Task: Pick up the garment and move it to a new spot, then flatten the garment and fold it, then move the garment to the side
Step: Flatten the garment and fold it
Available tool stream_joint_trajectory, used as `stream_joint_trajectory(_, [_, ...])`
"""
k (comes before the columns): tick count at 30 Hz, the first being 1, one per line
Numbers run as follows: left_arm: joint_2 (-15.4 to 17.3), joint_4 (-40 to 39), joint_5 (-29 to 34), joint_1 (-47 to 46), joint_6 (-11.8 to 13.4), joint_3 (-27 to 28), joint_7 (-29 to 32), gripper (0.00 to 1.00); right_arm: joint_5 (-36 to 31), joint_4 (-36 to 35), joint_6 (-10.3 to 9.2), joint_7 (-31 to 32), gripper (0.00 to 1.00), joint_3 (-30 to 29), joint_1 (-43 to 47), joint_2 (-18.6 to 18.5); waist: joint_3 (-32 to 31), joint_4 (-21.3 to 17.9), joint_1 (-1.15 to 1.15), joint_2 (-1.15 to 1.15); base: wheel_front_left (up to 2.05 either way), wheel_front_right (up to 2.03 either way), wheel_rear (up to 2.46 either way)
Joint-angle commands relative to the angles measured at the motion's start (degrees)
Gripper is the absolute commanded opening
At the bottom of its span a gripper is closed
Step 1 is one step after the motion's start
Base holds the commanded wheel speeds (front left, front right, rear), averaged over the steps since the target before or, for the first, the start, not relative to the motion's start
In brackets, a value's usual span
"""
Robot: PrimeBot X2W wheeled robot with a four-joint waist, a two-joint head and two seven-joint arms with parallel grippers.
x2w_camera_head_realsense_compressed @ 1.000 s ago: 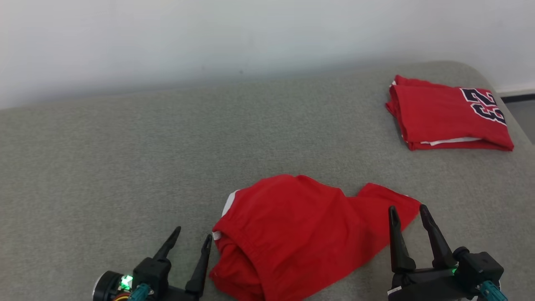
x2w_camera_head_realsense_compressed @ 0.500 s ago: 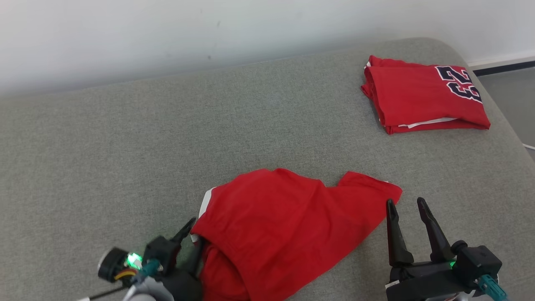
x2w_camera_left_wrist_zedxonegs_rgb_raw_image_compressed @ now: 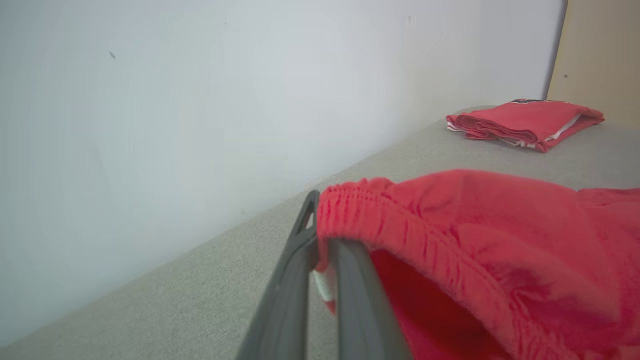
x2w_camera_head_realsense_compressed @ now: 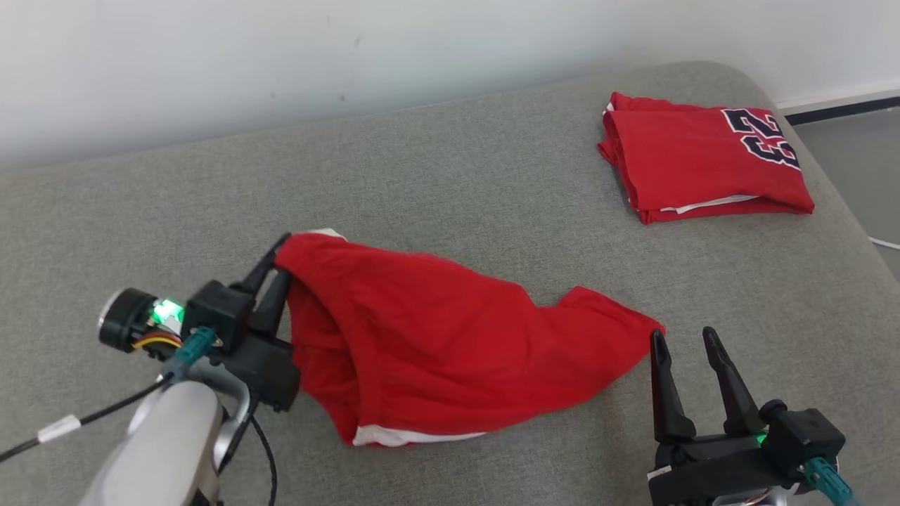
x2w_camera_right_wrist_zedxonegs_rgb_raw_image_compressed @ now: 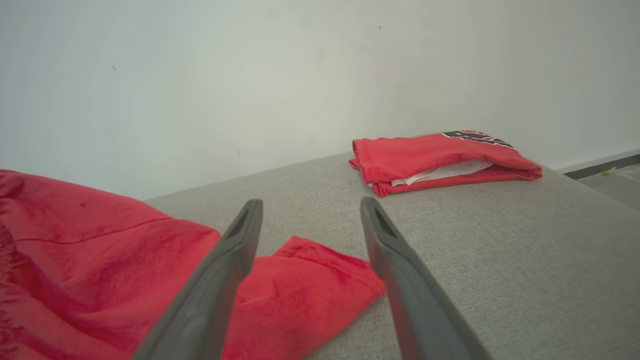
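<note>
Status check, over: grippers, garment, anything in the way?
Left gripper shut on the garment at its gathered edge, that end raised. Right gripper open by its far corner. Folded red shirt lies apart, far right; not in the way.

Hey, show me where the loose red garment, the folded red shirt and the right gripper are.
loose red garment [x2w_camera_head_realsense_compressed: 436,344]: head view, middle of its red cloth.
folded red shirt [x2w_camera_head_realsense_compressed: 696,165]: head view, plain red top face.
right gripper [x2w_camera_head_realsense_compressed: 683,335]: head view, midway between its fingertips.

Crumpled red garment [x2w_camera_head_realsense_compressed: 436,344] (elastic edge aloft)
</note>
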Motion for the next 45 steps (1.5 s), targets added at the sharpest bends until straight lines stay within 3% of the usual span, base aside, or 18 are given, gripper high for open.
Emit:
stream_joint_trajectory(1, [0.4,-0.2,0.4,-0.9,0.1,0.2,-0.2,0.0,-0.5,-0.2,-0.16,-0.2,1.0,0.0,-0.5,0.4,0.0,-0.2,-0.01,-0.01,0.0,0.0,0.0])
stream_joint_trajectory(7, [2.3,1.7,-0.3,-3.2,0.1,1.0,-0.2,0.0,-0.4,0.0,-0.16,-0.2,1.0,-0.1,-0.9,0.6,0.4,-1.1,-0.01,-0.01,0.0,0.0,0.0])
stream_joint_trajectory(8, [2.5,2.5,-0.4,-3.5,0.1,0.8,-0.2,0.12,-0.5,0.1,-0.16,-0.2,1.0,0.0,-0.9,0.6,0.5,-1.2,-0.01,-0.01,0.0,0.0,0.0])
stream_joint_trajectory(9, [2.8,3.4,-0.7,-3.6,0.1,0.8,-0.2,0.66,-0.4,0.3,-0.16,-0.2,1.0,0.0,-1.0,0.6,0.5,-1.4,-0.01,-0.01,0.0,0.0,0.0])
stream_joint_trajectory(10, [2.9,4.5,-1.1,-3.5,0.1,0.6,-0.2,1.0,-0.4,0.4,-0.16,-0.2,1.0,0.1,-1.0,0.7,0.4,-1.5,-0.01,-0.01,0.0,0.0,0.0])
stream_joint_trajectory(18, [2.0,8.2,-3.4,-0.2,0.1,-0.7,-0.2,1.0,-0.3,1.0,-0.16,-0.2,1.0,-0.4,-0.4,0.9,-0.7,-0.5,-0.01,-0.01,0.0,0.0,0.0])
stream_joint_trajectory(26, [0.6,4.3,-3.4,5.2,0.1,0.1,-0.2,1.0,-0.6,1.1,-0.16,-0.2,1.0,-1.0,0.6,0.9,-2.9,2.2,-0.01,-0.01,0.0,0.0,0.0])
stream_joint_trajectory(45, [-5.2,-24.4,2.4,27.5,4.0,20.2,-0.2,1.0,-0.3,1.0,-0.16,-0.2,1.0,-2.0,3.7,0.3,-8.0,10.3,-0.01,-0.01,0.0,0.0,0.0])
